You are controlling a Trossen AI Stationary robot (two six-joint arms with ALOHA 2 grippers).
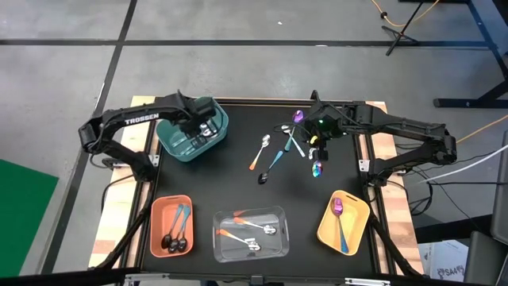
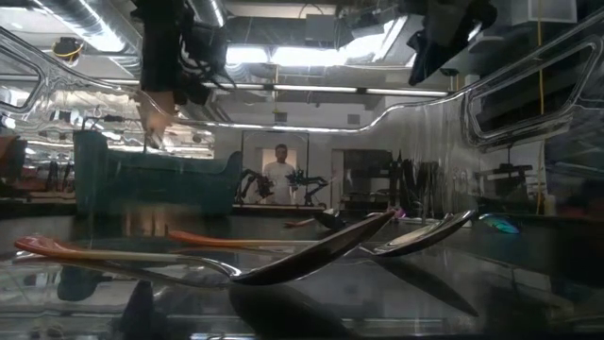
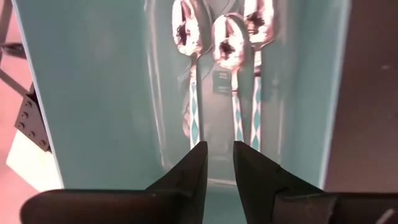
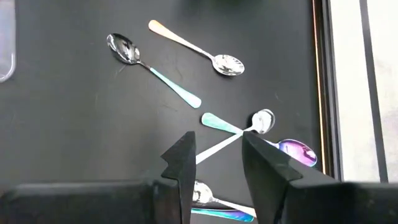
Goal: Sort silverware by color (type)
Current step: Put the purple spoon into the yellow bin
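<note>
Several loose spoons lie on the black mat [image 1: 238,171] right of centre. They include an orange-handled silver one [image 4: 196,48], a dark-bowled teal-handled one [image 4: 152,68], and a purple-bowled one [image 4: 292,149] crossed by an all-silver one [image 4: 249,127]. My right gripper [image 4: 217,146] hangs open above that crossed pair, touching nothing; the high view shows the right gripper [image 1: 316,145] too. My left gripper [image 3: 217,152] is open with nothing between its fingers. It hangs over the teal bin [image 1: 193,131], where three silver spoons [image 3: 227,50] lie flat on the bottom.
Along the near edge stand a salmon bin [image 1: 171,226] with dark-bowled teal-handled spoons, a clear bin [image 1: 250,233] with orange-handled spoons, and a yellow bin [image 1: 343,221] with a purple-bowled spoon. Bare mat lies between the teal bin and the loose spoons.
</note>
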